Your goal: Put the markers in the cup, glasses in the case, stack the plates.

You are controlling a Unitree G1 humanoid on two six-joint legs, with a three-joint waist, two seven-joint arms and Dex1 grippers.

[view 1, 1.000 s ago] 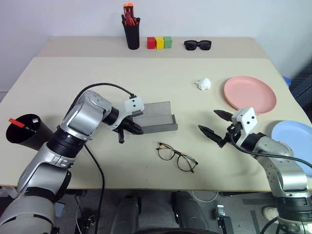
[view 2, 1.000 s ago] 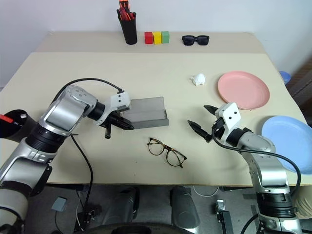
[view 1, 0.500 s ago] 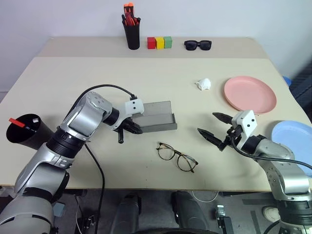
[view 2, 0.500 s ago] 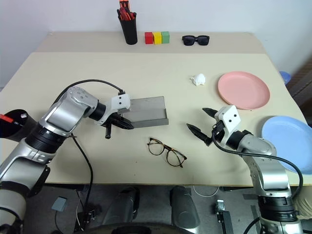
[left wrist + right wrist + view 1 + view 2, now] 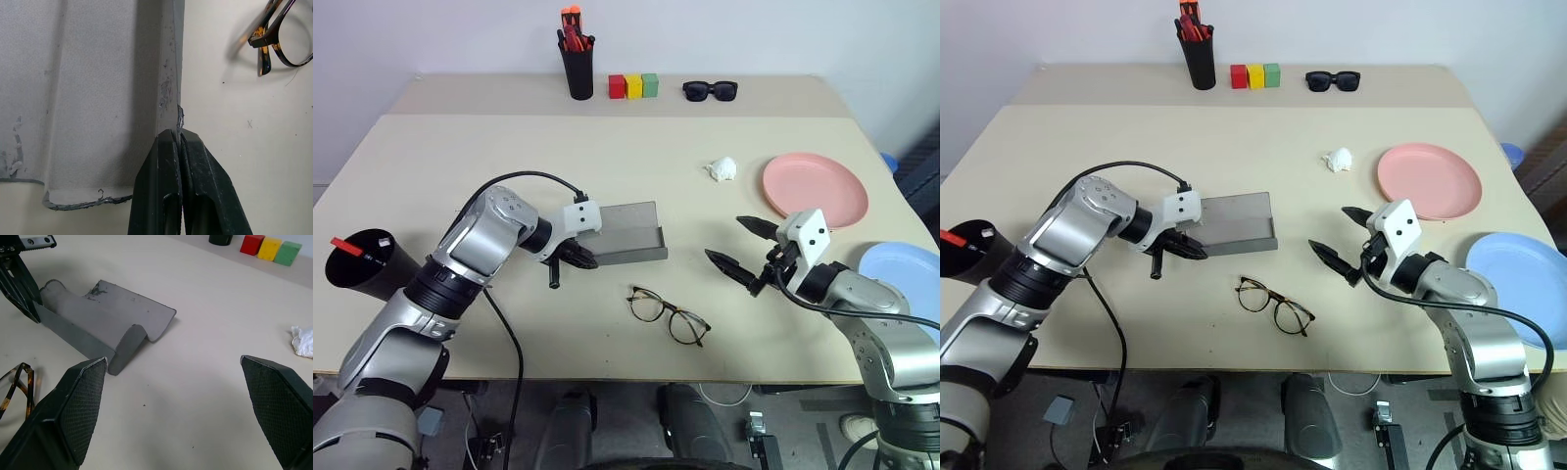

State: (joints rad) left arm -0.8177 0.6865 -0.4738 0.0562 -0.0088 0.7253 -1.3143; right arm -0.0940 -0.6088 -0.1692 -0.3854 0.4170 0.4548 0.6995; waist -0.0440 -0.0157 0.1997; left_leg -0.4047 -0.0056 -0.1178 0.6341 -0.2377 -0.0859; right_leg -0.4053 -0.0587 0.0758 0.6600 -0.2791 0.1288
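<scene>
Left gripper [image 5: 579,257] pinched tight on the near-left edge of the open grey case [image 5: 631,233] mid-table; right gripper [image 5: 740,249] hangs above the table with fingers spread wide and empty, between the glasses [image 5: 669,315] and the pink plate [image 5: 816,188]. Glasses lie on the table just in front of the case, apart from it; blue plate [image 5: 904,284] sits at the right edge, nearer than the pink one. Black cup [image 5: 367,264] stands at the left edge, a red-capped marker [image 5: 344,245] poking from its mouth.
</scene>
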